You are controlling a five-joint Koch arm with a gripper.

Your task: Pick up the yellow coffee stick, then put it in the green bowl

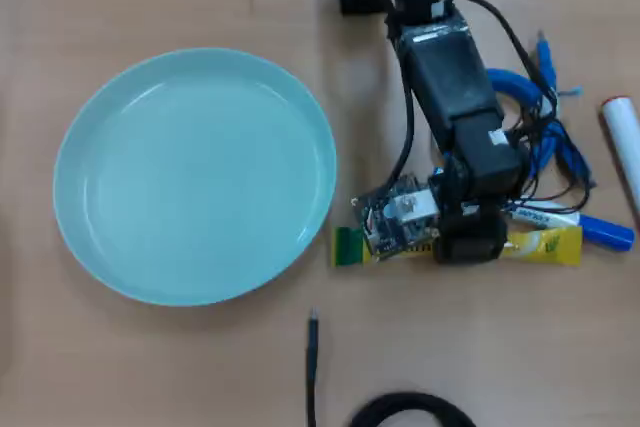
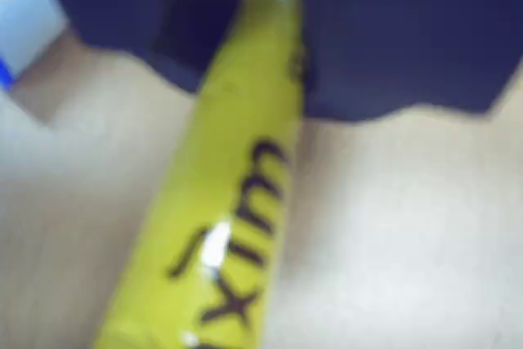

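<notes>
Pincer (image 2: pixel 270 46) down on the yellow coffee stick (image 2: pixel 221 234), dark jaws either side; it is pinched now. Stick flat on counter (image 1: pixel 180 367). Grasp step. Next: lift, carry left in overhead view to green bowl (image 1: pixel 195 175).

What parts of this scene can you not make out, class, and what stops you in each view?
- Yellow coffee stick: its middle is hidden under the gripper in the overhead view.
- Exact spot gripped: the arm covers it overhead; too blurred in the wrist view.
- Black cable: cut off by the bottom edge, overhead view.
</notes>
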